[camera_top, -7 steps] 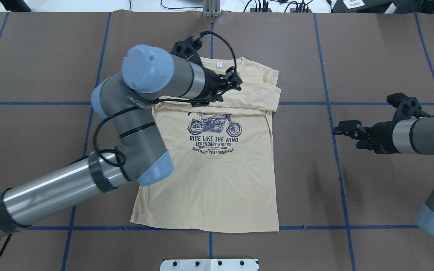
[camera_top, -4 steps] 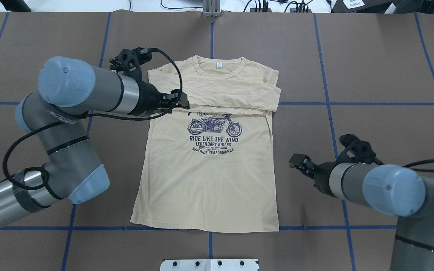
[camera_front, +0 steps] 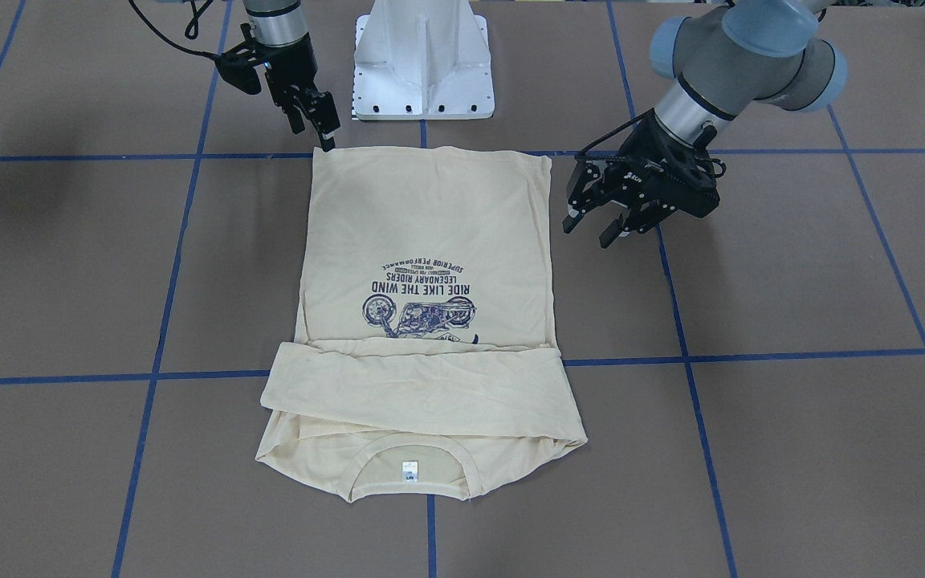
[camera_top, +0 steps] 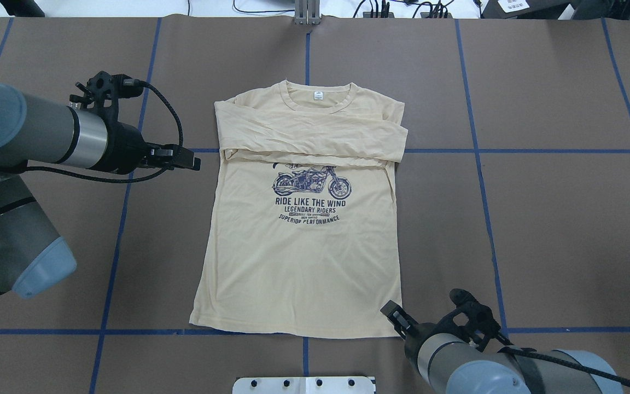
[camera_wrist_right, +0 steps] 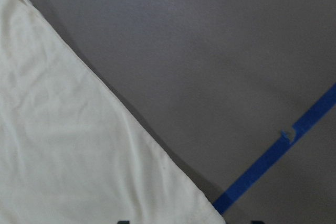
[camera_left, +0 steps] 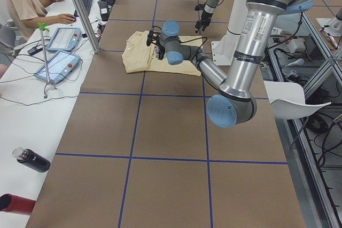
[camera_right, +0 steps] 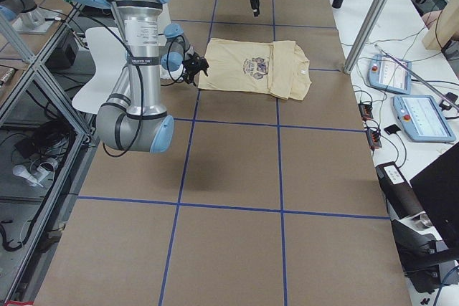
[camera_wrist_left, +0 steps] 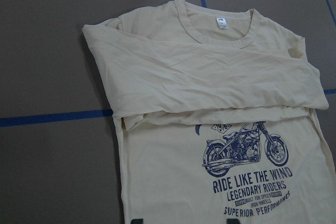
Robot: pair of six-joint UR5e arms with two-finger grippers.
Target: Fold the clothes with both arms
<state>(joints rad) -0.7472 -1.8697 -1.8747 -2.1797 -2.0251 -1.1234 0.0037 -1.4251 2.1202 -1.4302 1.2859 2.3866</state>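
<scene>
So the shirt [camera_top: 304, 251] is lying flat in the middle of the counter [camera_top: 539, 219], bike print up, collar pointing away from the robot, with both sleeves [camera_top: 315, 139] already folded across the chest. The left pincer [camera_front: 587, 231] hangs off to the shirt's side, clear of the cloth, fingers plainly apart and holding nothing. The right pincer [camera_top: 389, 311] is down by the bottom hem corner on its own side, right at the edge of the fabric, and its wrist cam shows the two tips spread too, nothing between them.
</scene>
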